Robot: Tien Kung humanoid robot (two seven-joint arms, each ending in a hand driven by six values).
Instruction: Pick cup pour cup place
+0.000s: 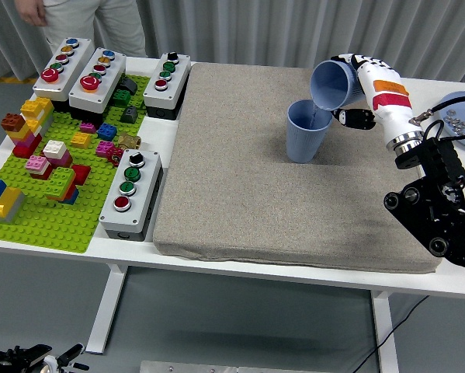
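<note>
The right hand [355,81] reaches in from the right edge over the grey felt mat [294,167] that covers the middle of the white worktop [77,260]. Its fingers [355,116] are clamped around a tilted blue cup [331,84], which is held on its side with the open mouth facing left and down. The lower lip of this cup sits directly over the rim of a second blue cup [305,130], which stands upright near the middle of the mat. Whether the two rims touch cannot be determined. A thin stream of liquid can be made out between them.

The left hand is partly visible at the bottom left of the view.

On the left part of the worktop lies a green building-brick baseplate [42,221] carrying assorted coloured bricks [50,159]. Two grey push-button boxes [78,68] stand at its far edge, a third button box [167,83] stands between the baseplate and the mat's far left corner, and a fourth button box [130,194] lies along the mat's left edge, nearer the front.

At the far right edge, a blue dish [459,116] holding small metal parts is partly visible, well apart from the cups.

A person [81,22] in light clothing stands behind the worktop at the upper left, one hand [32,11] hanging at the side, touching nothing on the worktop.
</note>
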